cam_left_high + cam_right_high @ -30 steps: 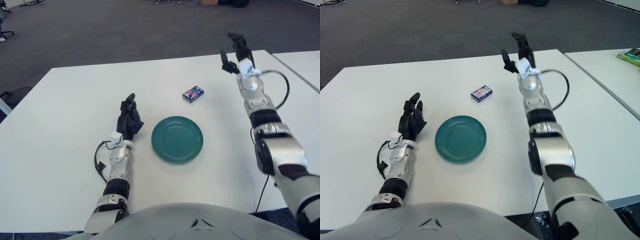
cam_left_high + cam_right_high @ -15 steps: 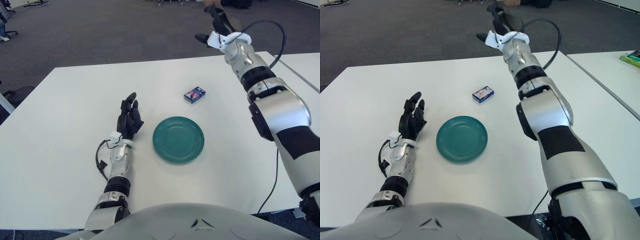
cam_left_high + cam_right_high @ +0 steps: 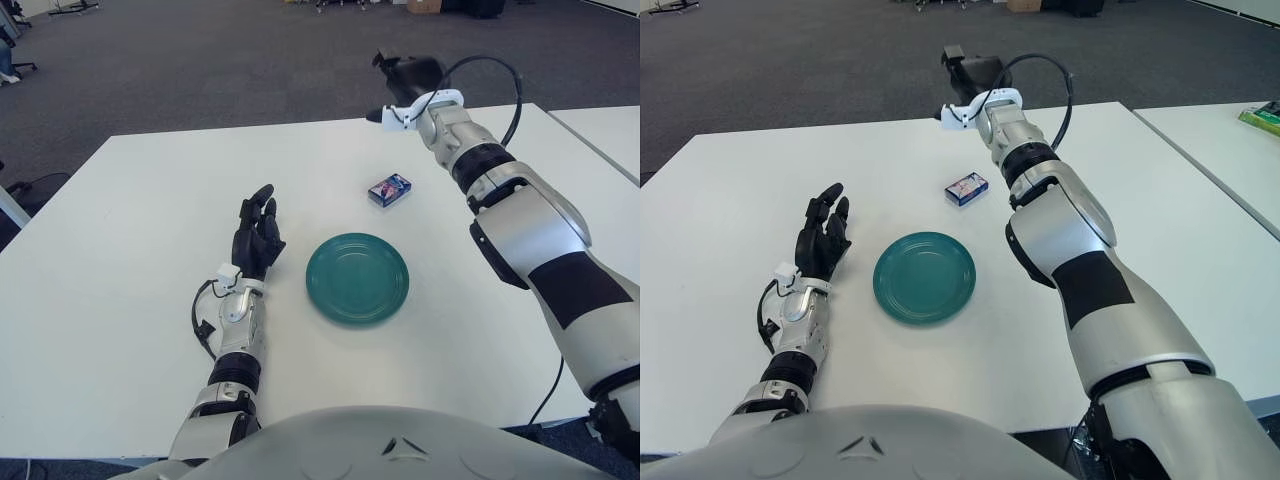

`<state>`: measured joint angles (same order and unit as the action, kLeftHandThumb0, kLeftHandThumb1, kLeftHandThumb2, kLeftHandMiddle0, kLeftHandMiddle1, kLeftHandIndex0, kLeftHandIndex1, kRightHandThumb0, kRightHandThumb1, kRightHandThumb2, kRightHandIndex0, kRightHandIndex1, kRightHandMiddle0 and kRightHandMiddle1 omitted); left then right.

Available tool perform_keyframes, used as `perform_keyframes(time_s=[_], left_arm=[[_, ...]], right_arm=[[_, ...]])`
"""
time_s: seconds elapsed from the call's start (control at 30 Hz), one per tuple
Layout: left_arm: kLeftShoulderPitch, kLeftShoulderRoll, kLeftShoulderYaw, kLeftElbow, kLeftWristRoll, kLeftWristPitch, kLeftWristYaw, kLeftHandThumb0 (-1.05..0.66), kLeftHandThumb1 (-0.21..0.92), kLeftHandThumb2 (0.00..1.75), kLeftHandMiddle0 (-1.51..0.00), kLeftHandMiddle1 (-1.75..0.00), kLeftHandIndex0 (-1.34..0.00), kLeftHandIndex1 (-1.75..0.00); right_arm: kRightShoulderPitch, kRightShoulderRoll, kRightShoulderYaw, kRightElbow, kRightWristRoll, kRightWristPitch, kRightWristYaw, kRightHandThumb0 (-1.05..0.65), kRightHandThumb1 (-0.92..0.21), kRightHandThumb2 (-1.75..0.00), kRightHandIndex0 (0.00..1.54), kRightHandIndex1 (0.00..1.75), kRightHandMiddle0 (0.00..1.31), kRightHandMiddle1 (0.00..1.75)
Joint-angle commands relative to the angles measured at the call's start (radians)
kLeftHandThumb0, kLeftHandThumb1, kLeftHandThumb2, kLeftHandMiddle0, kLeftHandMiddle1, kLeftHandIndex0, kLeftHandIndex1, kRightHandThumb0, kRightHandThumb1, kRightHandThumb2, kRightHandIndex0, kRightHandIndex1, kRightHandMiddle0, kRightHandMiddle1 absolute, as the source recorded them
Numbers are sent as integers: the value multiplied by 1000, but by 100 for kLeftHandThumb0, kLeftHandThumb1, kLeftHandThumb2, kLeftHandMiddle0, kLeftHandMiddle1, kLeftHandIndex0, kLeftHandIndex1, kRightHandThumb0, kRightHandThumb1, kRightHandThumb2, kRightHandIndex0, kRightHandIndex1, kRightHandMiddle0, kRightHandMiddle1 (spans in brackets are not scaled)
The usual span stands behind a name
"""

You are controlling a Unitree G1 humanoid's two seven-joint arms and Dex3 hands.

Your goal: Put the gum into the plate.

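The gum [image 3: 388, 189] is a small blue box lying flat on the white table [image 3: 130, 250], just beyond the plate. The teal plate [image 3: 357, 278] is round and has nothing on it. My right hand [image 3: 403, 76] is raised above the table's far edge, behind the gum and well apart from it. Its dark fingers point left and hold nothing. My left hand [image 3: 256, 235] shows left of the plate with its fingers straight up and spread, also holding nothing.
A second white table [image 3: 600, 125] stands close on the right, with a green object [image 3: 1265, 112] on it. A black cable [image 3: 500, 75] loops off my right wrist. Grey carpet lies beyond the far edge.
My right arm has swung from right of the gum up and leftward, and the hand now hangs behind the gum over the far edge. The left hand, gum and plate are unmoved.
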<state>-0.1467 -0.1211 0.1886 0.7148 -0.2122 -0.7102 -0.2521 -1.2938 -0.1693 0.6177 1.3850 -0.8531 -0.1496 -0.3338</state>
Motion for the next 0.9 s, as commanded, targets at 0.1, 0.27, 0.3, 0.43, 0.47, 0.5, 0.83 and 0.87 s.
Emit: perform_keyframes(time_s=[0.1,0.27,0.3,0.43,0.47,0.5,0.83,0.87], left_arm=[[85,-103,19,159,-52,-29,-23,-86,92,71,-31,-2,-22,-85],[82,-114,17,166,-39,-48,-8,-85,92,70,-32,-2,-23,-86],[82,-117,17,166,-42,-50,-9,-85,92,70,-32,-2,-23,-86],[91,-130,21,155,-62,-56,-20,-84,92,67,-32,-2,-26,-89],[94,-132,22,152,-66,-56,-22,-83,92,66,-32,-2,-27,-89],[96,-133,23,151,-69,-57,-23,-83,92,66,-32,-2,-27,-89],[119,-144,19,141,-52,-78,2,-82,92,63,-32,-1,-27,-90],[124,-144,20,136,-56,-76,-1,-82,92,63,-32,-1,-26,-90]], right_arm=[[36,3,73,13,-67,28,0,-65,-92,-51,46,2,0,68],[87,-8,122,22,-107,49,1,-65,-92,-55,45,1,0,61],[95,-10,129,23,-113,53,2,-64,-92,-56,45,1,0,60],[132,-11,143,28,-121,72,19,-63,-92,-58,45,0,0,56],[140,-10,139,28,-116,76,25,-63,-92,-58,45,0,0,56],[146,-9,136,28,-113,79,29,-63,-92,-57,44,0,0,55],[188,0,109,30,-89,108,76,-62,-92,-55,43,0,0,54],[199,2,105,30,-85,111,79,-63,-92,-54,43,0,0,54]])
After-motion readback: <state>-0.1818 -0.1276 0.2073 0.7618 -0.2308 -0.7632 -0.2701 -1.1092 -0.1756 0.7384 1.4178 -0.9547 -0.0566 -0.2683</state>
